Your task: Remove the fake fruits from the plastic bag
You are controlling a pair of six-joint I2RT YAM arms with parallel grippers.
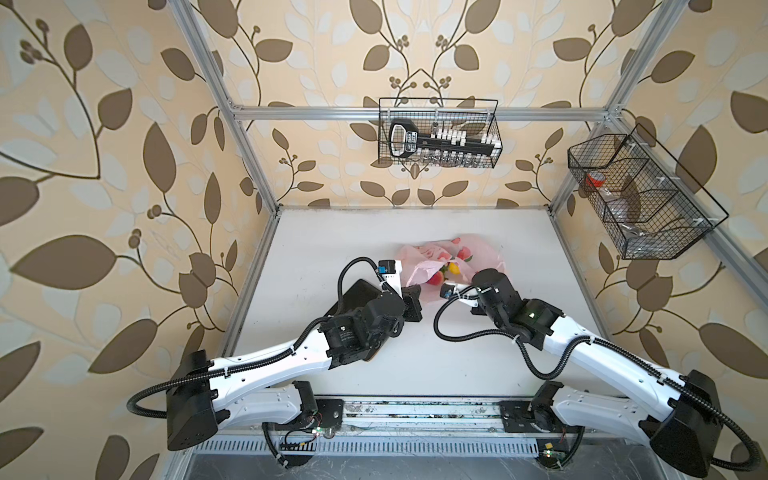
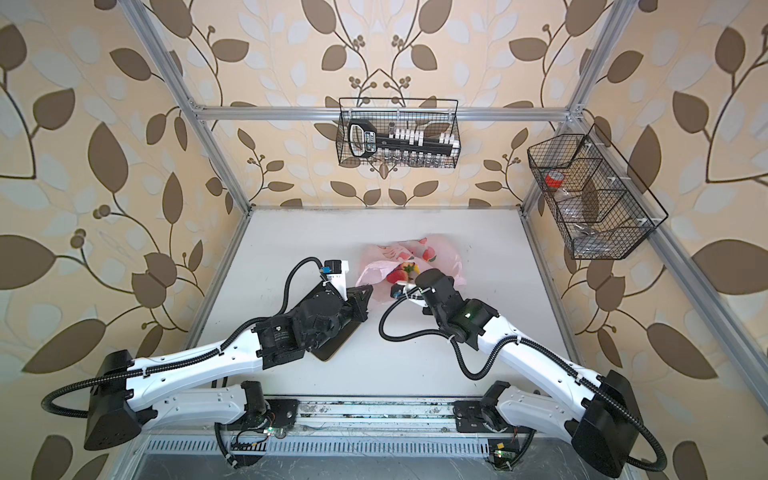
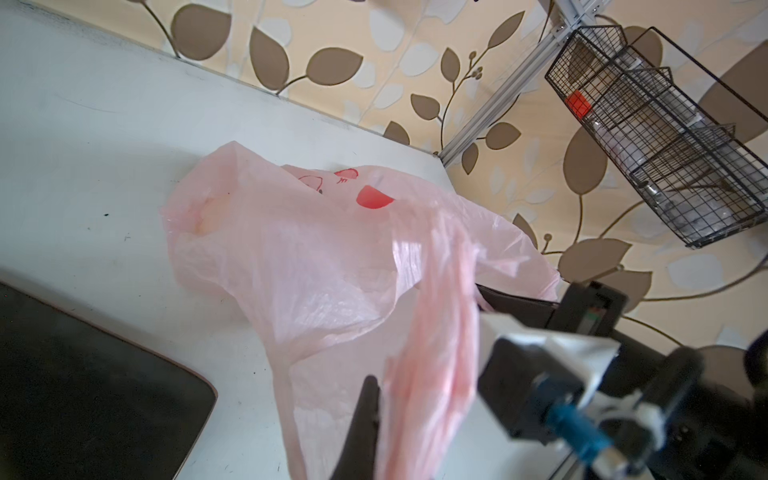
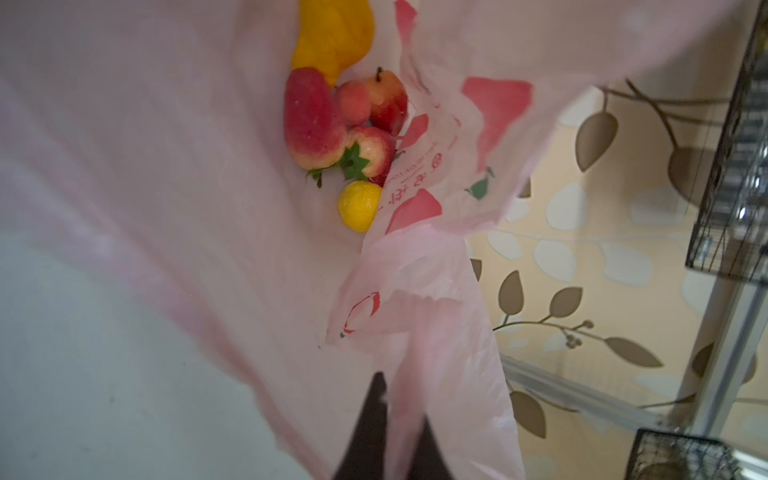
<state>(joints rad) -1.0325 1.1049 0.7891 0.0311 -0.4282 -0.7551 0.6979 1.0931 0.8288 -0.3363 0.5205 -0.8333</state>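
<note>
Grippers first: my left gripper (image 3: 390,401) and right gripper (image 4: 401,411) are both clamped tight, each pinching one loop handle of the thin translucent pink plastic bag (image 3: 291,249) lying mid-way across the white table (image 1: 332,249). Inside it I count six glossy fake fruits (image 4: 332,137): two red strawberries (image 4: 312,120), two yellow fruits (image 4: 359,205), one small pink peach (image 4: 353,102), one red apple-like fruit (image 4: 390,104)

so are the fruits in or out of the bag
In: the fake fruits lie clustered inside the plastic bag, pink film around them.
</note>
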